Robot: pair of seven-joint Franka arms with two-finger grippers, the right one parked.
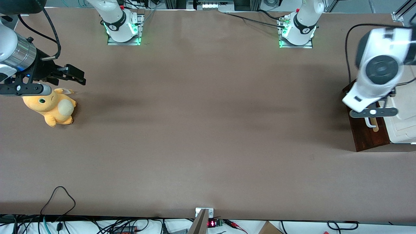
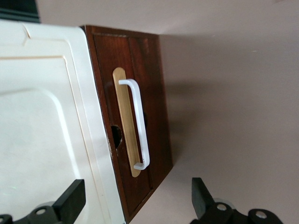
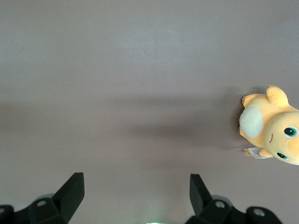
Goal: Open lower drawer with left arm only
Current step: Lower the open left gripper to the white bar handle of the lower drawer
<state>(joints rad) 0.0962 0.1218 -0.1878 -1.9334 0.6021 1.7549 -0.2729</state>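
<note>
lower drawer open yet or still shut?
Shut, as far as shown: the lower drawer front sits close under the cream-white panel, no pale inside visible. The open gripper hovers above its white handle, not touching.

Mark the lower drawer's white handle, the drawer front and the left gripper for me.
white handle [image 2: 138,122]: left wrist view, middle of the loop's bar.
lower drawer [image 2: 156,84]: left wrist view, dark wood front beside the handle.
left gripper [image 2: 138,200]: left wrist view, midway between its open fingertips, above the drawer front.

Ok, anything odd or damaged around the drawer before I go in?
Nothing stands out. The lower drawer looks shut and intact, its white handle straight. The open pincer hangs above it, touching nothing.
</note>
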